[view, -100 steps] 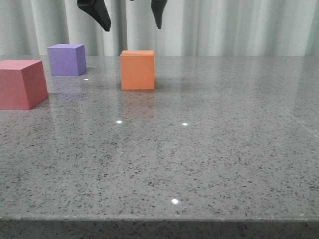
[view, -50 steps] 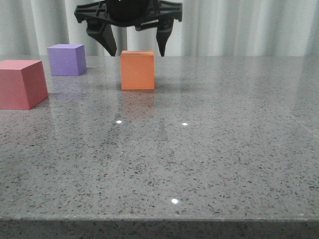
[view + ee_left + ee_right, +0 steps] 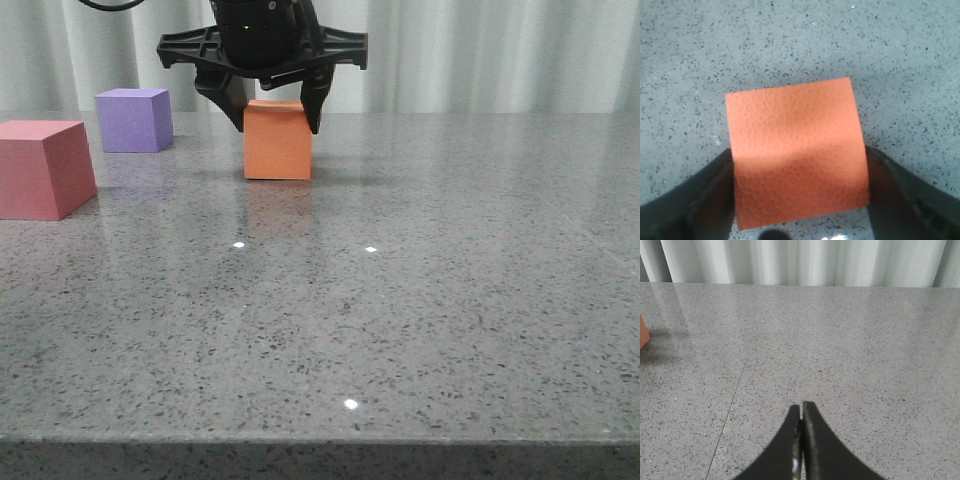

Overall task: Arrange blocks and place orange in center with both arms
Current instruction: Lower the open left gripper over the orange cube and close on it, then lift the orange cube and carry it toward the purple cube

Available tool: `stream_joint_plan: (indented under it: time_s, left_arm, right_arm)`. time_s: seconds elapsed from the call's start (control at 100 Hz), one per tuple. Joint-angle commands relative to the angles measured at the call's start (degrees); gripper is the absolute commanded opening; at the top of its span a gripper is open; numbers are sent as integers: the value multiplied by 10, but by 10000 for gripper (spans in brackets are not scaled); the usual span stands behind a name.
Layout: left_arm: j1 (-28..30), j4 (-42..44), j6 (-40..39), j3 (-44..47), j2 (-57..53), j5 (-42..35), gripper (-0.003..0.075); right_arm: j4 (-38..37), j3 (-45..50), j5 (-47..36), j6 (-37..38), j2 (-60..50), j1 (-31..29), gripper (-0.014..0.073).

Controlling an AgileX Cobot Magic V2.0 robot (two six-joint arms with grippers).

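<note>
The orange cube (image 3: 277, 145) rests on the grey table, left of the middle and towards the back. My left gripper (image 3: 275, 128) has come down over it from above, with one finger against each side of the cube's upper part. In the left wrist view the cube (image 3: 795, 160) fills the gap between the fingers (image 3: 715, 185), and the gripper (image 3: 800, 155) is shut on it. The purple cube (image 3: 134, 119) stands at the back left and the red-pink cube (image 3: 42, 168) nearer at the far left. My right gripper (image 3: 801, 407) is shut and empty above bare table.
The speckled grey table (image 3: 400, 300) runs to its front edge at the bottom of the front view. A pale curtain (image 3: 480, 50) hangs behind the table. A sliver of the orange cube (image 3: 642, 332) shows at the edge of the right wrist view.
My left gripper has come down from above the orange cube and its fingers have closed in on the cube's sides. The cube has shifted very slightly to the right.
</note>
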Motion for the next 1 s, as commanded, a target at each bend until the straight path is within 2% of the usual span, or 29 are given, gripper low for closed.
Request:
stream_joint_plan:
  time_s: [0.0, 0.2, 0.38, 0.56, 0.99]
  left_arm:
    - [2, 13, -7, -19, -32, -25, 325]
    - [2, 41, 6, -33, -56, 9, 312]
    - [9, 31, 70, -32, -114, 21, 312]
    - [42, 11, 131, -29, -162, 41, 312]
    - [183, -111, 251, 156, -263, -63, 312]
  right_arm:
    - [-16, -14, -47, -4, 5, -3, -68]
    - [-16, -14, -47, -4, 5, -3, -68]
    - [-16, -14, -47, -4, 5, -3, -68]
    - [-16, -14, -47, -4, 5, -3, -68]
    - [-16, -14, -47, -4, 5, -3, -68]
